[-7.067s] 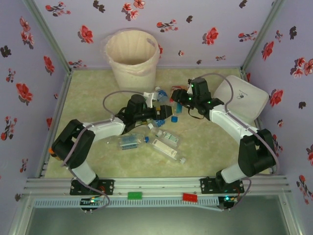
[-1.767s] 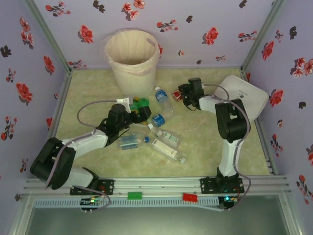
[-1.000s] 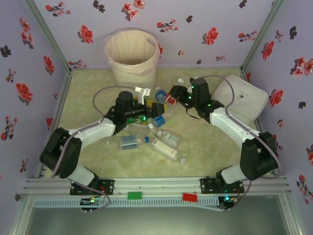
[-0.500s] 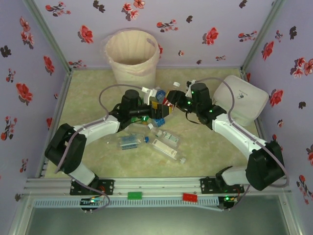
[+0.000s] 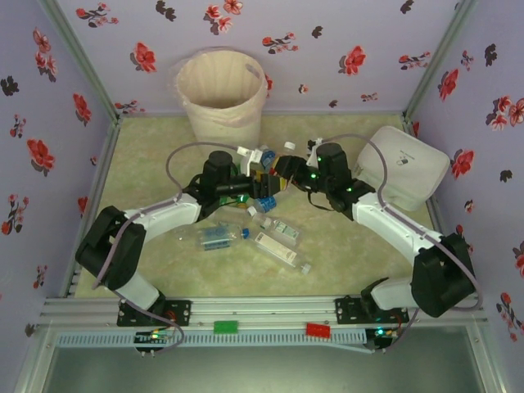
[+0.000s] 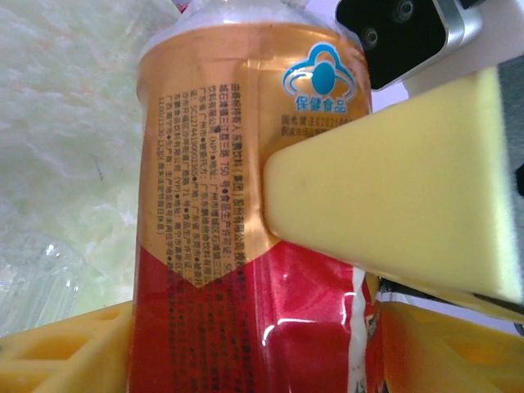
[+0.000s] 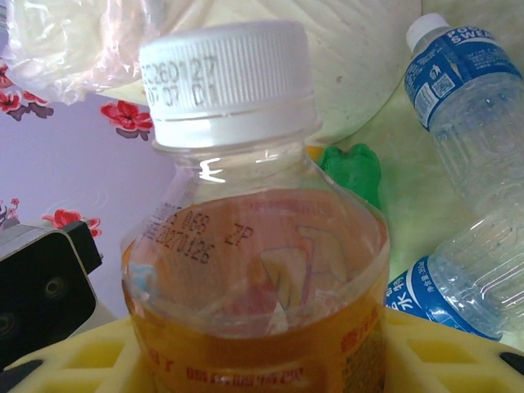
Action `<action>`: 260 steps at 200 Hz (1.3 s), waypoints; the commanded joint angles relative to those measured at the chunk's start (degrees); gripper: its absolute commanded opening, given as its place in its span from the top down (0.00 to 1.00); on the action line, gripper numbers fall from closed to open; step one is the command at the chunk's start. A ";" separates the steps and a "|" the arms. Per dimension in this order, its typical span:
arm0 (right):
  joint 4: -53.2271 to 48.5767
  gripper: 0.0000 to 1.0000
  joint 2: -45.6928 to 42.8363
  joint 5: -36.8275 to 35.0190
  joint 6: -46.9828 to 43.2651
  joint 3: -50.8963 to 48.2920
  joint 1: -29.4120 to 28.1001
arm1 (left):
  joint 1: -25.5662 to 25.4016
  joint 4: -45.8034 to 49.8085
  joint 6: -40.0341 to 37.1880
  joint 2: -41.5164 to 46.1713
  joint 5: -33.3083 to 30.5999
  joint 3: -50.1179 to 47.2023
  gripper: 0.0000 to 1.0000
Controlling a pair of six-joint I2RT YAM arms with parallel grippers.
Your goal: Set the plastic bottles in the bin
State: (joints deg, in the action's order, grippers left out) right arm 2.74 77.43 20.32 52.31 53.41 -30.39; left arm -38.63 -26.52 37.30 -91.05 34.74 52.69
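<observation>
Between the arms | glossy orange-red bottle [image 6: 205,164], ribbed white cap [image 7: 225,78] | left claw [image 5: 260,178]: closing around it, right claw [image 5: 282,167]: gripping it

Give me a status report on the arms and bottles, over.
Left gripper closing around orange bottle, right gripper shut on it. Not yet in bin. Loose bottles lying nearby.

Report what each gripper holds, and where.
Right gripper grips the orange bottle on its upper label. Left gripper: fingers flank its red lower part; hold unclear.
</observation>
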 commanded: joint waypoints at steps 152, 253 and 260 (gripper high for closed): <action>-25.16 0.00 -8.22 -25.73 -22.87 9.94 0.51 | 9.40 33.02 -10.22 12.83 -12.36 17.27 0.55; -19.93 0.00 -8.68 -24.90 -22.75 -1.68 0.51 | 24.23 63.72 -21.21 -15.76 -17.77 73.72 0.58; -19.83 0.00 -8.76 -24.93 -22.79 -1.82 0.51 | 24.60 66.08 -21.21 -18.69 -18.14 77.86 0.58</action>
State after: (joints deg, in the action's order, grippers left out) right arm -19.20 69.12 -3.01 30.96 52.38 -30.00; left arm -15.66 26.57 18.87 -101.08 18.50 119.61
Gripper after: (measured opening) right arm 0.996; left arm 0.541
